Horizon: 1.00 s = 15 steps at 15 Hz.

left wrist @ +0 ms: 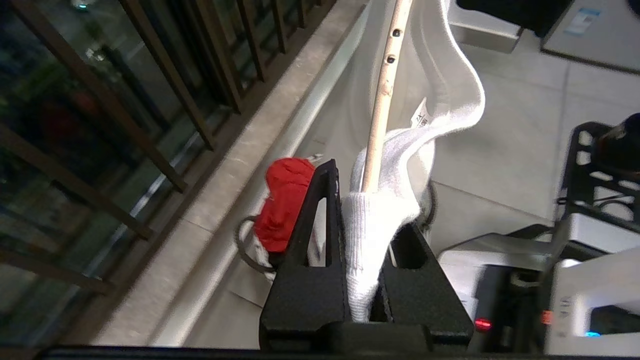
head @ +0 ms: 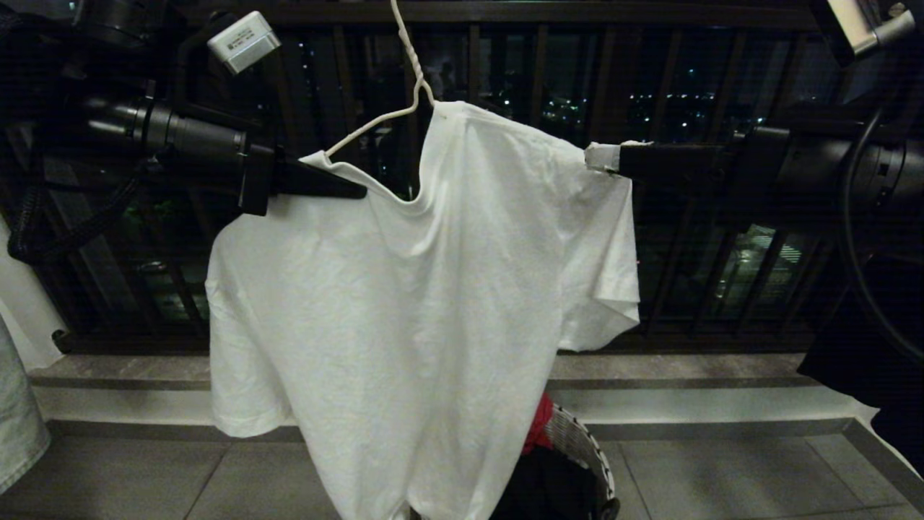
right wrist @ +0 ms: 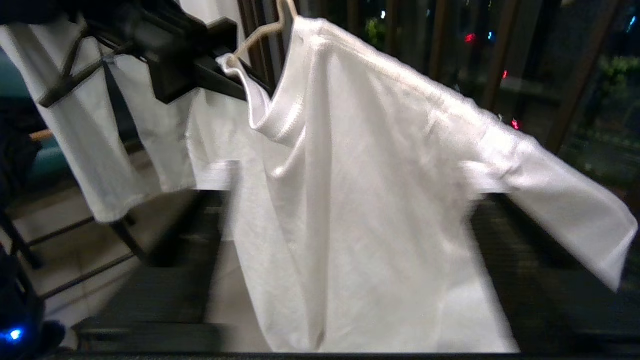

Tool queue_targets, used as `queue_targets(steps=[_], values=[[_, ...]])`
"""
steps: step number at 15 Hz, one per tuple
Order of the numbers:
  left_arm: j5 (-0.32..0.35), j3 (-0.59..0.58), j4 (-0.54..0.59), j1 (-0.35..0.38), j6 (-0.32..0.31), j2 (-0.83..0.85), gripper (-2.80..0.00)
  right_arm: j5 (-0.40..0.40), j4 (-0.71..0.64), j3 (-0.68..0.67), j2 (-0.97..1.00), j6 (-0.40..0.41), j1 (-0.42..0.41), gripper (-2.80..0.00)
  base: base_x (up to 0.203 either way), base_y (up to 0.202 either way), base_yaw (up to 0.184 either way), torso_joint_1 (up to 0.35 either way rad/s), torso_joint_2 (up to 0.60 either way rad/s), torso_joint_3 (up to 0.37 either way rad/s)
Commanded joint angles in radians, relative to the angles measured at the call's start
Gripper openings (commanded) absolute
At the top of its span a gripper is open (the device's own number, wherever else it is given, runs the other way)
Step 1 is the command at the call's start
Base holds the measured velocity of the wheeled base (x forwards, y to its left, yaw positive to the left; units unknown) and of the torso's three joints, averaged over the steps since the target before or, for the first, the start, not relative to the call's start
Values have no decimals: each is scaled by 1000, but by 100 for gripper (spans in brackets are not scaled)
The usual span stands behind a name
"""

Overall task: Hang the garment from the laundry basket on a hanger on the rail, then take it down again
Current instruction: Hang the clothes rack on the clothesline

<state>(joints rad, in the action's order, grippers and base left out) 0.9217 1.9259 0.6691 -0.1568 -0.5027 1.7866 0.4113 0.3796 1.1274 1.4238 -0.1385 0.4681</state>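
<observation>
Garment: the white T-shirt hangs in the middle of the head view, out of the laundry basket, which sits at the lower centre right with red cloth in it.
Hanger: the white wire hanger is only half dressed; its right shoulder sits inside the shirt, its left arm shows bare above the collar.
Rail: out of sight above the upper edge, so I cannot tell whether the hook is on it.
Left claw: at centre left, clamped on the collar band.
Right claw: at centre right by the shirt's shoulder; its jaws seem apart, with nothing clearly held.
Progress: I judge the task partway: seating the left shoulder and taking the shirt down remain.
</observation>
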Motion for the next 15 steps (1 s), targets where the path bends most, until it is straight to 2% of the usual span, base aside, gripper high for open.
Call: queue_targets(steps=[1,3,6,9,11,13,15], values=[[5,-51,4,3,12,-43,-280,0,-48,41,17,-1,0,-280,0,0,0,0,0,0],[9,-125,2,12,26,-89,-280,-29,-138,89,43,-1,2,-280,0,0,0,0,0,0],[49,-229,-2,31,51,-193,-280,-54,-197,123,50,-4,6,-280,0,0,0,0,0,0],[76,-266,-1,50,192,-269,-280,-85,-313,128,3,-27,7,-280,0,0,0,0,0,0],[77,-328,-1,57,220,-293,-280,-103,-412,96,-73,-55,5,-280,0,0,0,0,0,0],[77,-384,-2,91,253,-320,-280,-199,-457,35,-106,-93,3,-280,0,0,0,0,0,0],[77,-436,-2,111,293,-342,-280,-229,-479,25,-112,-64,1,-280,0,0,0,0,0,0]])
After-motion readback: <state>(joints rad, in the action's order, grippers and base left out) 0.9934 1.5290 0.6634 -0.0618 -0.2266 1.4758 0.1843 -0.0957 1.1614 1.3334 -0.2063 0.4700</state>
